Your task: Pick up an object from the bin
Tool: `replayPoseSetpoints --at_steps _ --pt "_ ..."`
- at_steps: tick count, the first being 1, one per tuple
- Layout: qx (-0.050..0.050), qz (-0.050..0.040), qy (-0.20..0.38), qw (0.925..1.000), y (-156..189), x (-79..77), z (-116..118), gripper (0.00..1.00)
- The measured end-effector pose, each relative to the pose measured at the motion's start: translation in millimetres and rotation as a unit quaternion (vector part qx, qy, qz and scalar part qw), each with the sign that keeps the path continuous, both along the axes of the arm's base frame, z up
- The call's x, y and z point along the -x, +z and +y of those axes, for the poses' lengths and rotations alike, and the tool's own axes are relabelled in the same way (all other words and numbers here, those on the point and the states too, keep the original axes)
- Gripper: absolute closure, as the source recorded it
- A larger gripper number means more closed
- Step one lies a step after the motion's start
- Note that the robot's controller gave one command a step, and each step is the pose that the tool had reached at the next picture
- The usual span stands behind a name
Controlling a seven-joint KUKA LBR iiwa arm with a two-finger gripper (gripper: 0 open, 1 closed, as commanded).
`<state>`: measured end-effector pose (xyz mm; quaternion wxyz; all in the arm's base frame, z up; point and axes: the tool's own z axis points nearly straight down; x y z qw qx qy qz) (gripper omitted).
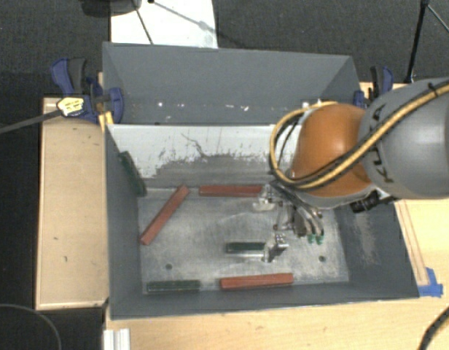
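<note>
Dark carpet covers the floor, with a white sheet on it.

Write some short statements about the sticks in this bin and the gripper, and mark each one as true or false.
1. The gripper is at the right end of the dark green stick in the middle of the bin. True.
2. A reddish-brown stick lies near the front wall. True.
3. A dark stick leans at the right wall. False: the leaning dark stick is at the left wall.
4. A slanted stick touches the gripper. False: the diagonal stick lies apart, at the left.
</note>
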<state>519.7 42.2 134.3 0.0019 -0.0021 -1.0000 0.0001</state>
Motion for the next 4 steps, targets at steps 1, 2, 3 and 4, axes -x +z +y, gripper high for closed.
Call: replayPoseSetpoints --at_steps 1,2,3,4 --pt "-0.001 -0.0050 -0.021 0.9998 8 5.2 2 0.00" --pt "-0.001 -0.0044 -0.121 0.9927 -61 18.5 -2 0.00" --pt "-0.002 -0.0095 -0.101 0.9948 -59 23.0 0 1.00" --pt "-0.002 -0.0095 -0.101 0.9948 -59 23.0 0 1.00"
